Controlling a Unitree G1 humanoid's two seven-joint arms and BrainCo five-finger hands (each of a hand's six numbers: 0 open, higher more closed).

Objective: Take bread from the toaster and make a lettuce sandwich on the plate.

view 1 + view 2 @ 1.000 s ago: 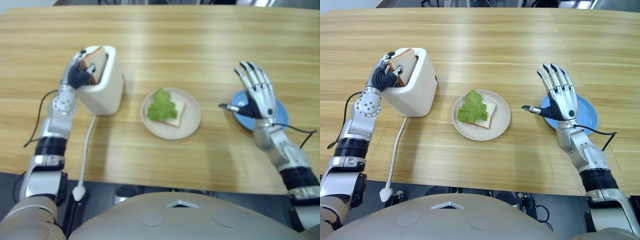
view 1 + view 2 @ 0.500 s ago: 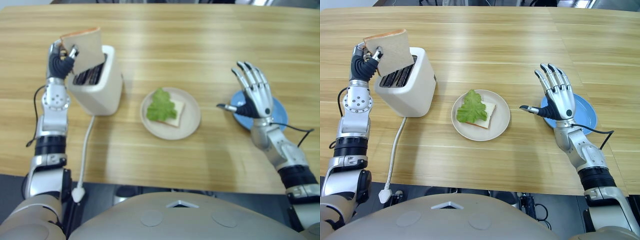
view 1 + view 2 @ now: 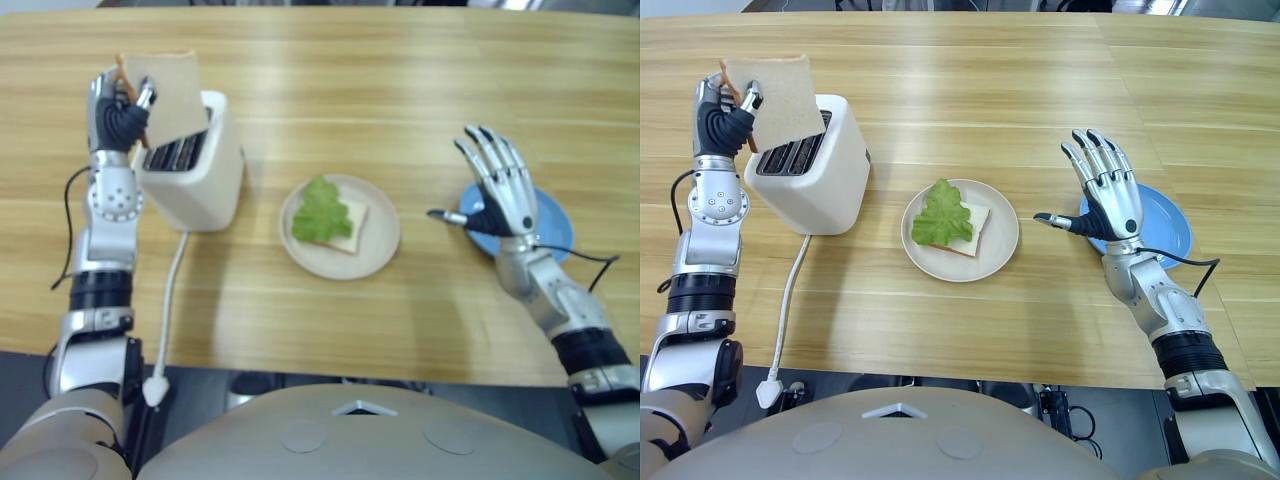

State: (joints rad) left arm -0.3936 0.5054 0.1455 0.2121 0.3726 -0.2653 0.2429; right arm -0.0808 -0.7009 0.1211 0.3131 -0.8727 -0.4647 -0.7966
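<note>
My left hand [image 3: 720, 125], in the upper left of the frame, has its fingers closed on one edge of the bread slice [image 3: 775, 92] and holds it tilted in the air. A second ago that hand was down at the slots with the slice still seated; half a second ago the slice was coming out, and now its lower corner hangs just above the toaster [image 3: 815, 180], clear of the slots. So I'd call the pull-out done, and the carry toward the centre is what's left. The toaster's cord [image 3: 790, 290] trails off the near table edge, out of the path. At frame centre the plate [image 3: 1002, 212] already carries a bottom slice [image 3: 980, 220] with the lettuce [image 3: 942, 212] lying on it, so this slice should be the lid of the sandwich. My right hand [image 3: 1112, 200], at right of centre, is spread flat and holding nothing, raised over the near edge of the small blue dish [image 3: 1165, 228], much as it was a second ago. The pinch on the slice is only at its edge, so I'd move it slowly.
</note>
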